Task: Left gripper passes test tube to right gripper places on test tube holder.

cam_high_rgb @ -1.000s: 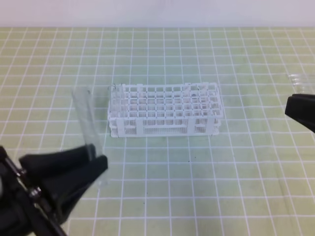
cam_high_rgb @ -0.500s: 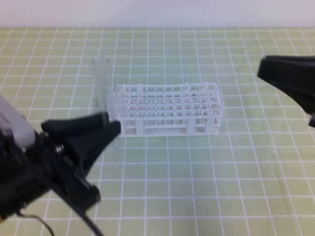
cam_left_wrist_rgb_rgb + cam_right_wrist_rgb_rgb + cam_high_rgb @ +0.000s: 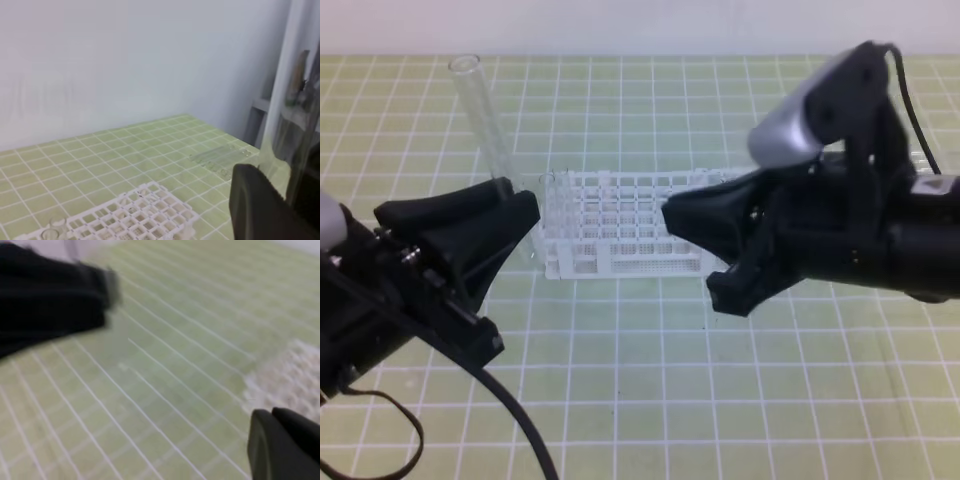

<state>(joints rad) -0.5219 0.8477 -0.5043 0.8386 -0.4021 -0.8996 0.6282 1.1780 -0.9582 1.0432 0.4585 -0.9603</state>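
Black left gripper grasping clear glass test tube, left of white lattice rack; pod-topped right gripper open, empty, over rack.

A long, clear glass test tube stands nearly upright, its round open rim on top and leaning slightly toward 11 o'clock. Its lower part sits between the black fingers of the left end effector. At 3 o'clock of the tube, a white lattice test tube holder lies flat on the green gridded tabletop.
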